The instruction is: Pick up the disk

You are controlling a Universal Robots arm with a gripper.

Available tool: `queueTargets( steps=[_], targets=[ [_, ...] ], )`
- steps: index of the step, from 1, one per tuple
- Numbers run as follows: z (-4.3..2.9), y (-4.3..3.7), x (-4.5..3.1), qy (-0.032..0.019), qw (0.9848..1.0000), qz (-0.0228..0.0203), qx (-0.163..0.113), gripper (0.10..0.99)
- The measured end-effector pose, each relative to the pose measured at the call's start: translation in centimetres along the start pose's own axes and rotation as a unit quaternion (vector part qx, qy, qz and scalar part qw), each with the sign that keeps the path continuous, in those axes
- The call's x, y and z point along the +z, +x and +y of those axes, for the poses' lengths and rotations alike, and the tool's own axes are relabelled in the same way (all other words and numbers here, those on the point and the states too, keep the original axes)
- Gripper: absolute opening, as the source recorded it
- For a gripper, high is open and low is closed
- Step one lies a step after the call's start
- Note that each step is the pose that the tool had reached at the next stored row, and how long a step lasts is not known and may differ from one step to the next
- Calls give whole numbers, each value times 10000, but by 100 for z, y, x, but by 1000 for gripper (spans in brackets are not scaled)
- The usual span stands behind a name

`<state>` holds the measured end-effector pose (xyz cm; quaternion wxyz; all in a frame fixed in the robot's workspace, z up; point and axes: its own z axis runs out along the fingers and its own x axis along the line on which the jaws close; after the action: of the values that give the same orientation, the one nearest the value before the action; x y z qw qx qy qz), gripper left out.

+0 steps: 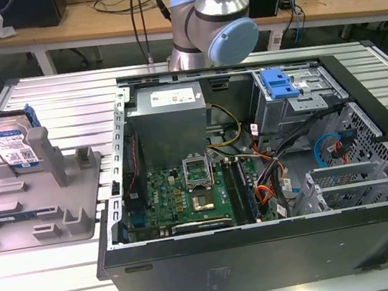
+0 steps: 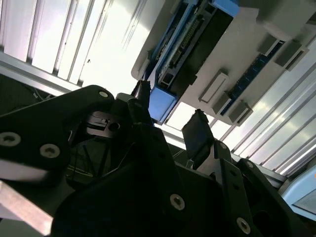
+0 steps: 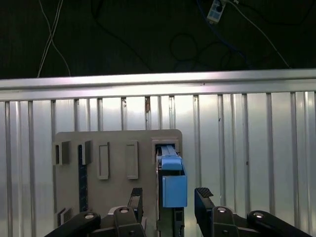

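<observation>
**Open tool sits over the standing disk**

The disk (image 1: 13,145) stands up on its edge in a grey holder (image 1: 43,203). In the exterior view it is at about nine o'clock, on the exterior view's left. The holder rests on the ribbed metal tabletop (image 1: 64,98). An open computer case (image 1: 267,251) sits close beside it, out toward three o'clock. The arm (image 1: 211,13) rises at about twelve o'clock, behind the case.

In the first wrist view the tool (image 3: 169,195) looks down on the thin top edge of the disk (image 3: 173,187). The tool is released, with its two fingers (image 3: 137,196) spread apart. The blue end of the disk lies right in the gap between them. One finger is beside each flat face, and a little space shows on both sides, so they do not seem to touch it. The long edge of the disk runs straight through the gap, away from the tool and across the holder.

In the second wrist view the blue end shows between the two dark fingertips too. I cannot tell how far above the disk the tool is. The disk sits in its holder and is not lifted yet.
</observation>
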<state>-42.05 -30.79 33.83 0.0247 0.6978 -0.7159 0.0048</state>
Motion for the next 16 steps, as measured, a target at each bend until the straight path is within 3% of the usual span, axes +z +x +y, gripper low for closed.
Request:
queueTargets(
  steps=[9, 16],
  targets=[
    [-1, -62, 129, 8, 10000, 50, -72, 541],
    [6, -65, 158, 7, 9999, 61, -81, 541]
  ],
)
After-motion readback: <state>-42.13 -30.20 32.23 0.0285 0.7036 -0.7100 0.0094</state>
